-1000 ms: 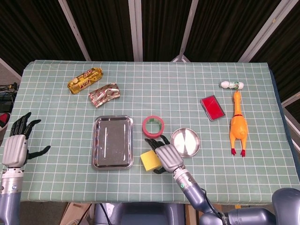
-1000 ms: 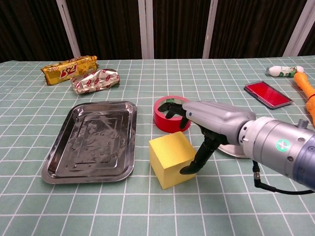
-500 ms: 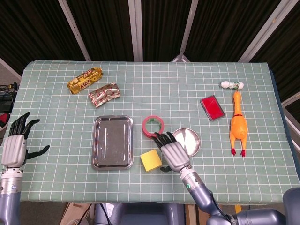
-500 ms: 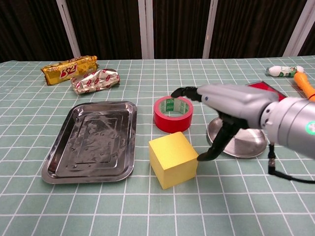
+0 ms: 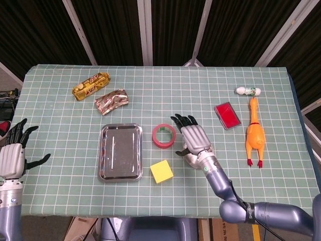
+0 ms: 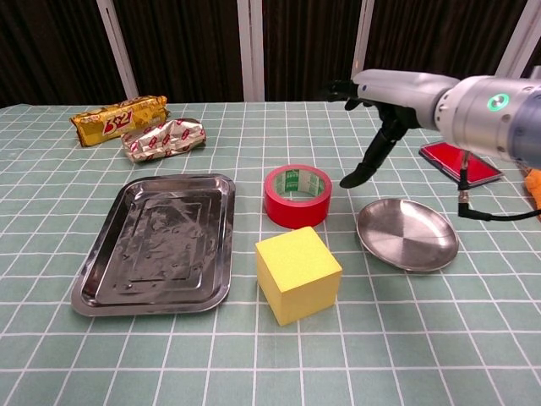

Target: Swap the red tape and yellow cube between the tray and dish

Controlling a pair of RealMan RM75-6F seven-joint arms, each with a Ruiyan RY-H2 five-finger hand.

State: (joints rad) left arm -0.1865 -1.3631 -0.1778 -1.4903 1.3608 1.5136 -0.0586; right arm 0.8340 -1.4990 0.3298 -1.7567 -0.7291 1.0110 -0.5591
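Tape, red, flat on the green checked tabletop, outside both containers, just right of the steel tray. Yellow cube also on the cloth, in front of the tape and near the tray's right front corner, touching neither. Tray bare inside. Round steel dish bare too, right of the tape and cube.

Right hand raised above the tabletop, over the gap between tape and dish, holding nothing; fingers spread and stretched forward, thumb hanging down toward the dish's far rim without touching. Left hand at the far left edge of the tabletop, seen only in the head view, fingers apart and pointing forward, nothing in it.

Two foil snack packs at the far left of the tabletop. Red phone, rubber chicken and small bottle at the far right.
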